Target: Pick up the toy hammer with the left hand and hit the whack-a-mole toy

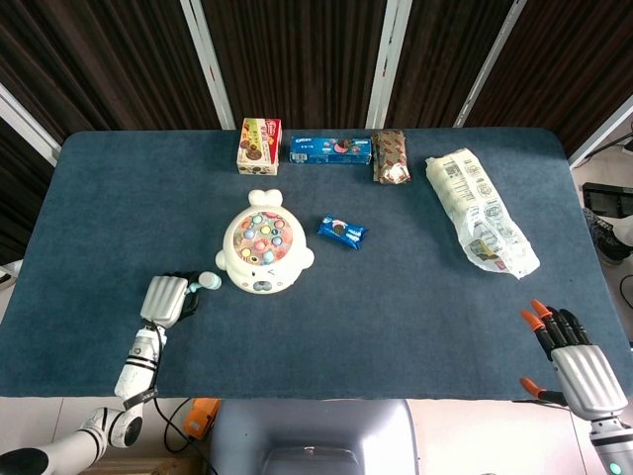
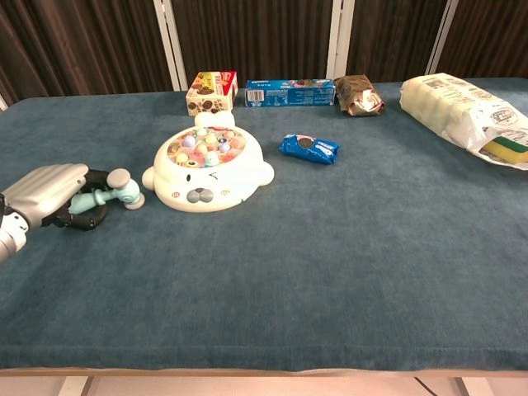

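- The toy hammer (image 2: 107, 194) lies low at the left side of the table (image 2: 330, 272), its mint handle inside the fingers of the left hand (image 2: 49, 194) and its grey head pointing toward the whack-a-mole toy (image 2: 206, 169).
- The hammer head sits just beside the toy's left edge; whether the two touch cannot be told. In the head view the hammer (image 1: 206, 283) shows just left of the toy (image 1: 263, 254).
- The left hand (image 1: 165, 299) has its fingers curled around the handle and holds it. The hand is at table level; whether it rests on the cloth cannot be told.
- The right hand (image 1: 574, 351) is at the near right corner of the table, fingers spread apart and holding nothing. Its fingertips (image 1: 535, 319) are orange.
- The toy is white and round, with coloured pegs on top.
- A small blue packet (image 2: 308, 148) lies just right of the toy.
- Along the far edge stand a biscuit box (image 2: 211, 92), a long blue box (image 2: 289, 91) and a brown packet (image 2: 358, 94).
- A large plastic bag (image 2: 466, 115) lies at the far right.
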Robot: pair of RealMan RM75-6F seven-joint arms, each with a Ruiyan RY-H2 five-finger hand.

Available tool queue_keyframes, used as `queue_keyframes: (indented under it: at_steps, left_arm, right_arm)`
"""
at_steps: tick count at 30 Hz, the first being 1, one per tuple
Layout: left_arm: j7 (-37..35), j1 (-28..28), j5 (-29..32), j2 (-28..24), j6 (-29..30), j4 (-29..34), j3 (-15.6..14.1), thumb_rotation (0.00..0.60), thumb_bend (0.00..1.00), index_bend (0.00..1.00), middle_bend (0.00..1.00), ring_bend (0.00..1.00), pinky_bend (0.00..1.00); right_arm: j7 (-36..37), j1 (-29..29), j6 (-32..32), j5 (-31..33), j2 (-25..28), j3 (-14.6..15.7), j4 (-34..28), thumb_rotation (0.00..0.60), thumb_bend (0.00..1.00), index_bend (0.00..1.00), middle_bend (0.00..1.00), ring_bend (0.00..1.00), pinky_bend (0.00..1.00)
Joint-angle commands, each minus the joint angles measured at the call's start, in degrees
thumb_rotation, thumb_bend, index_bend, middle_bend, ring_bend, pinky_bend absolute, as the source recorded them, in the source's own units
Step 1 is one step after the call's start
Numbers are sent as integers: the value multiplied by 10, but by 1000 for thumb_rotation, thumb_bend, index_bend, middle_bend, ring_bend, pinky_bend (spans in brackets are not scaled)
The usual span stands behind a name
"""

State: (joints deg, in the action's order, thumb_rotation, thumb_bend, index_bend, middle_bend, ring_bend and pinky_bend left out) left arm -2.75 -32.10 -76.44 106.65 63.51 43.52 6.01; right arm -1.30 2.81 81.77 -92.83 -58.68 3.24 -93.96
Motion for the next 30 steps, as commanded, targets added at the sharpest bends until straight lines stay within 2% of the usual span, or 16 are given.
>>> queue_keyframes:
  at_steps: [1,5,9,16,21,24,27,30]
  left_arm:
    - [-7,3,-4,-3,-8,0,-5,600,479,530,578,576,601]
    - [-22,6,-9,-4,-12,-7,-6,600,456,452,467,436,494]
    - [-31,6,-17,-6,-10,-11,-7,600,437,403,375,339,431]
    - [-41,6,-22,-11,-17,-8,-6,600,421,379,347,299,367]
    - [-95,3,10,-46,-82,64,10,600,411,380,350,298,348]
    - [-124,-2,32,-79,-123,122,24,558,406,387,354,298,341]
    - [-124,-4,41,-98,-135,152,29,477,406,390,354,298,333]
    - [-115,-5,51,-112,-148,174,30,432,405,388,355,298,323]
  right_arm:
    - [0,0,-1,1,0,0,0,600,320,0,0,0,0]
    - [0,0,0,1,0,0,-1,600,320,0,0,0,0]
    - [-1,0,-1,2,0,-1,-1,600,321,0,0,0,0]
    - [-4,1,-1,2,-1,0,-1,600,320,0,0,0,0]
    - [-4,1,-1,2,-1,0,-1,600,320,0,0,0,0]
    - [-3,1,-2,2,-1,-1,-1,600,321,0,0,0,0]
    - [-3,1,-1,3,-1,-1,-1,600,321,0,0,0,0]
    - [-4,1,-2,3,-1,-1,-1,600,320,0,0,0,0]
